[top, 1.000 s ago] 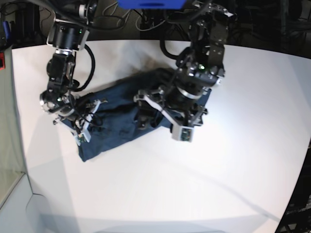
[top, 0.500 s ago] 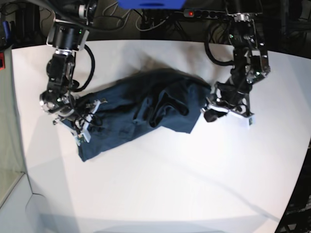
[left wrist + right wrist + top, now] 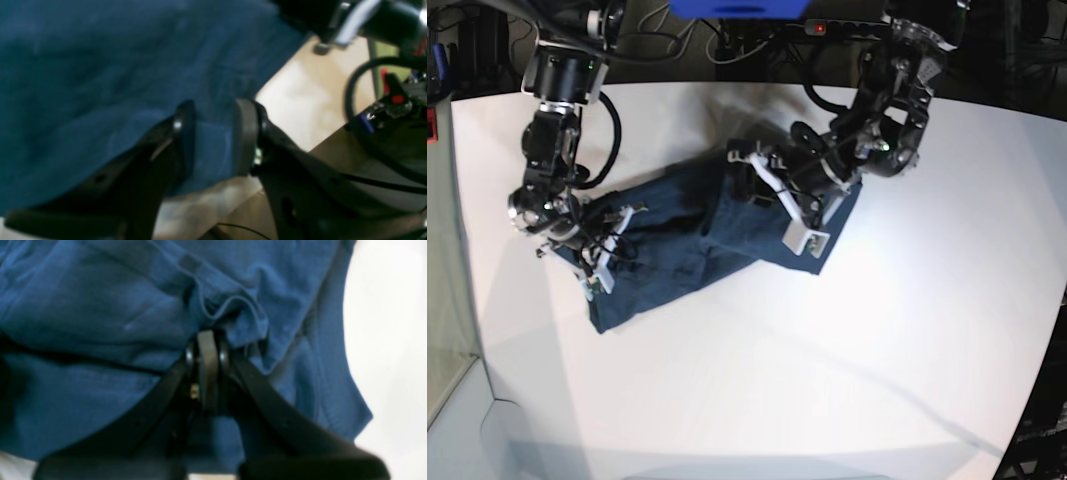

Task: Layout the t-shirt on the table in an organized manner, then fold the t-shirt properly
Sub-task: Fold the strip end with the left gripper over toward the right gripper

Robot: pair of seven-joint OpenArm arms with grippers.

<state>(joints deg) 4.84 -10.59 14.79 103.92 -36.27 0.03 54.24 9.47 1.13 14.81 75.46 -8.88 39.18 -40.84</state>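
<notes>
The near half of the white desk [image 3: 757,400] is seen bare in the base view. Beyond it, the dark navy t-shirt [image 3: 677,245] lies crumpled in a long band running from the near left up toward the far right of the desk. At its near-left end, the right end effector [image 3: 592,262] is pressed down onto the cloth; in the right wrist view its fingers [image 3: 207,366] are seen brought fully together, with a raised fold of the t-shirt [image 3: 133,306] pinched at their tips. Farther back and to the right, the left end effector [image 3: 752,185] is held well above the far end of the shirt; in the left wrist view its two pads [image 3: 245,133] stand partly apart with a strip of the blue cloth [image 3: 100,66] clamped between them, and a pale patch of desk [image 3: 300,100] is visible past the cloth's edge. No label, brand or writing can be read on the fabric in any view.
</notes>
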